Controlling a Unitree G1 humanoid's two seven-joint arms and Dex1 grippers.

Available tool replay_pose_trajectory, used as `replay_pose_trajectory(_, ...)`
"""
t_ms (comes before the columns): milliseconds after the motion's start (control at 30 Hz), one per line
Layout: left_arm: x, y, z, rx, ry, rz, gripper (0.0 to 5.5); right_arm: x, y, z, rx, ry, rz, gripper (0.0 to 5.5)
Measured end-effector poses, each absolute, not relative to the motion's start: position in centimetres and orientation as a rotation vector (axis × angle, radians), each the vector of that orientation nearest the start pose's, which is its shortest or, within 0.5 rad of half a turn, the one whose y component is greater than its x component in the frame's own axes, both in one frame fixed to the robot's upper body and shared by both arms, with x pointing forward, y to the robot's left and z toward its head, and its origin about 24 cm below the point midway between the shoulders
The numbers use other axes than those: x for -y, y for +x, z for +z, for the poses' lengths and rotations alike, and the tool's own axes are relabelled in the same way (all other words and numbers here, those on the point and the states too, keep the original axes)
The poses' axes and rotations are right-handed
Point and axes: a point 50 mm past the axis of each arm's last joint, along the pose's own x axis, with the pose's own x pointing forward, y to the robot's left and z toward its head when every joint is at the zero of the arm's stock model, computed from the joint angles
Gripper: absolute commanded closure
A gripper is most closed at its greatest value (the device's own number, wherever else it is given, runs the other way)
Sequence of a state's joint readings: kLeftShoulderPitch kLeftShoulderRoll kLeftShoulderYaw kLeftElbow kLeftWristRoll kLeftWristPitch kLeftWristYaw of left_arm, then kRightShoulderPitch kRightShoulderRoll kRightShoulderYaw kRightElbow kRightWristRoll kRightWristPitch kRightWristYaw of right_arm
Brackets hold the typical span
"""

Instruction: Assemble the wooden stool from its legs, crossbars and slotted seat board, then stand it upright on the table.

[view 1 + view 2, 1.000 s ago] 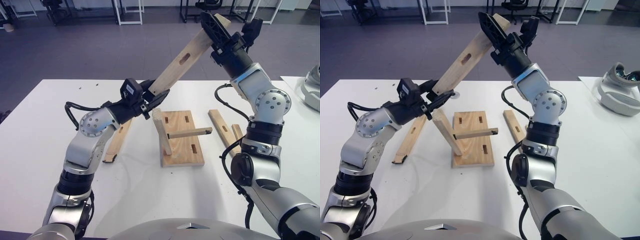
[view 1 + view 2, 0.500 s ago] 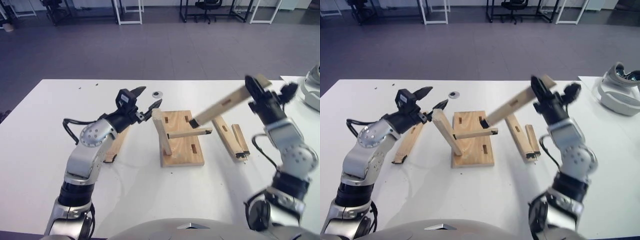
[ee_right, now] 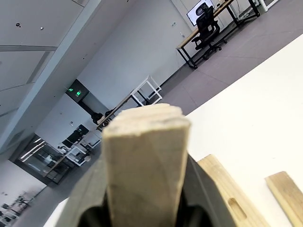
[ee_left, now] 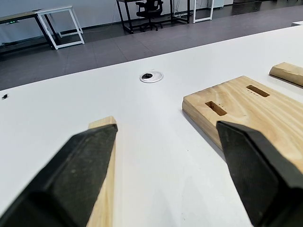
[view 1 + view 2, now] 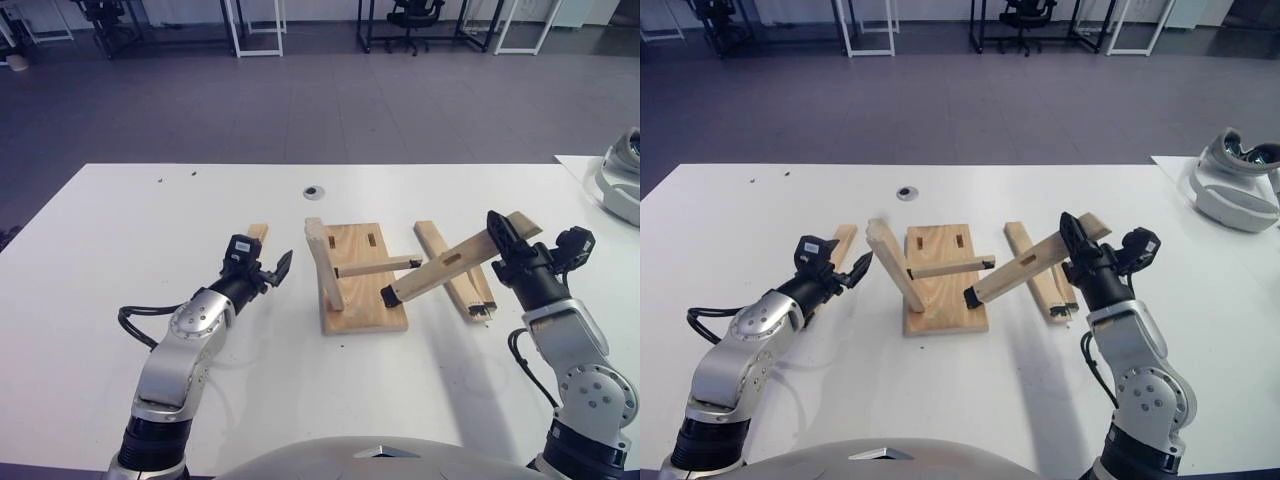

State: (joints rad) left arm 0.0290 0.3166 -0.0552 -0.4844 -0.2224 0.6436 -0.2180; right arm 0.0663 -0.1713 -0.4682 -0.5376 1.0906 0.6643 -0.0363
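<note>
Wooden stool only part-built, mid-tabletop [image 5: 120,230]. Nearest, on the right: right claw [image 5: 522,245] clamped on upper end of pale slotted wooden leg [image 5: 445,268]. Held slanting down, dark-capped foot at near right edge of flat rectangular slotted seat board [image 5: 365,305], touching or just above, cannot tell. Likely being lined up for a free slot. On the left: left claw [image 5: 272,270] spread wide and empty, low beside light wooden plank [image 5: 257,232] lying flat, probably readying a pick. On seat board: tilted wooden leg [image 5: 322,262] seated at left side, thin wooden crossbar [image 5: 378,267] jutting from it toward held leg. Beyond held leg, lying flat: two more wooden pieces [image 5: 430,238]. Farther back: round grey grommet [image 5: 315,190]. Compared with a second ago: held leg brought down from high overhead; left claw gone from its lower end, drawn back and lowered.
</note>
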Motion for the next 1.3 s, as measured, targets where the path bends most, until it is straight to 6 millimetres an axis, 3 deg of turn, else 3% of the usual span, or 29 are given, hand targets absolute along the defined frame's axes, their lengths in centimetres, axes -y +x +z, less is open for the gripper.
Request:
replay_pose_trajectory(133,-15.7,23.1,9.1,-0.216,0.107,-0.365,1.65,21.9,20.9,13.3,0.017,0.636,0.116,4.49)
replay_pose_trajectory(300,-14.6,22.8,9.7,-0.198,0.103,-0.409,1.65,19.8,21.6,14.8,0.028,0.402,0.124,4.48)
replay_pose_trajectory(500,-13.8,22.6,9.4,-0.213,0.086,-0.437,1.65,17.7,21.5,14.7,0.023,0.28,0.18,4.48)
replay_pose_trajectory(1033,-13.1,23.0,9.6,-0.199,0.084,-0.444,1.65,18.4,21.2,13.3,0.087,0.225,0.252,4.43)
replay_pose_trajectory(1100,-13.0,23.1,9.6,-0.194,0.085,-0.444,1.65,18.1,21.2,13.3,0.08,0.17,0.267,3.88)
replay_pose_trajectory(1167,-13.0,23.2,9.7,-0.193,0.088,-0.443,1.65,18.0,21.2,10.7,-0.09,0.096,0.286,3.53)
replay_pose_trajectory(1300,-12.2,22.8,10.0,-0.176,0.088,-0.49,1.65,17.8,21.5,11.0,-0.116,0.056,0.344,2.8)
